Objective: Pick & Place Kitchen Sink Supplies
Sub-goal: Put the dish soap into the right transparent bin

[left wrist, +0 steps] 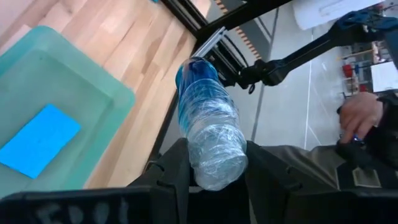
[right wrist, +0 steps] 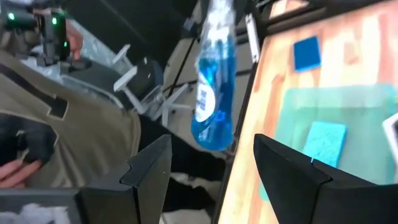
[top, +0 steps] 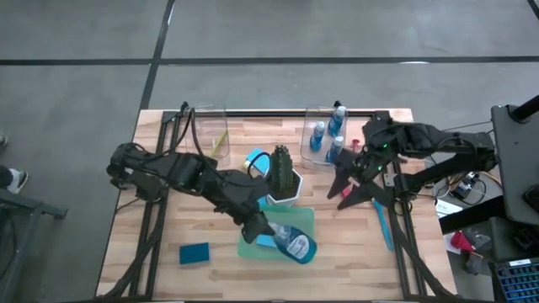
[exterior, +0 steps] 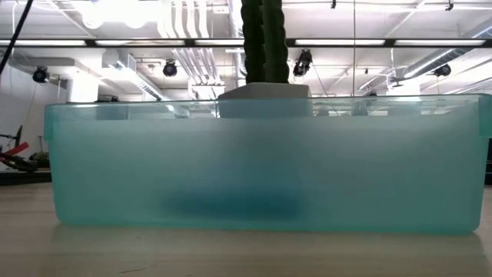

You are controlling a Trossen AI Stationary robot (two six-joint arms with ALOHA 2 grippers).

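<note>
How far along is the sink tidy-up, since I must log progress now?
Done: one sponge lies in the green tray. In hand: the left claw grips a bottle above that tray; the right claw is moving near the bottle bin. Left: a loose sponge and a blue brush lie on the table.

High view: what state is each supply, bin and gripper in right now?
left gripper: shut on bottle, over the green tray
right gripper: beside bottle bin, grip unclear
bottle bin: holds blue bottles
loose sponge: flat on table
tray sponge: flat in tray
plant: upright
</note>
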